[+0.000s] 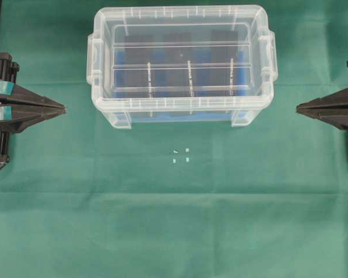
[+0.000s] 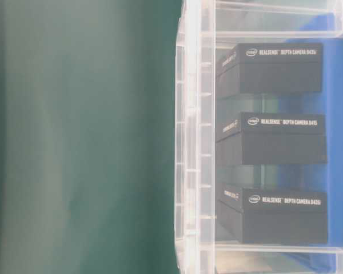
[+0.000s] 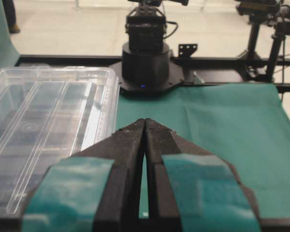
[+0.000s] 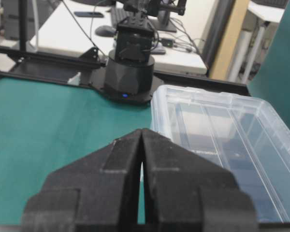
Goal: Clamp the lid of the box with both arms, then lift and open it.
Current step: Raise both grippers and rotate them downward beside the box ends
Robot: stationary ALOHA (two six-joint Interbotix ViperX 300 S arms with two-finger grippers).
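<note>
The clear lid [image 1: 180, 66] sits closed on the clear box [image 1: 180, 110] at the back middle of the green cloth. Three black packs [image 2: 280, 68] stand on a blue liner inside. My left gripper [image 1: 62, 108], banded with teal tape, is shut and empty, its tip pointing at the box from well to its left. My right gripper [image 1: 298, 108] is shut and empty, a short way off the box's right end. In the left wrist view the lid [image 3: 48, 111] lies left of the shut gripper [image 3: 145, 121]. In the right wrist view the lid [image 4: 222, 130] lies right of the shut gripper [image 4: 141, 130].
Small white marks [image 1: 181, 155] lie on the green cloth in front of the box. The opposite arm's base [image 3: 146, 58] stands at the far edge in the left wrist view, and the other base [image 4: 130, 67] in the right wrist view.
</note>
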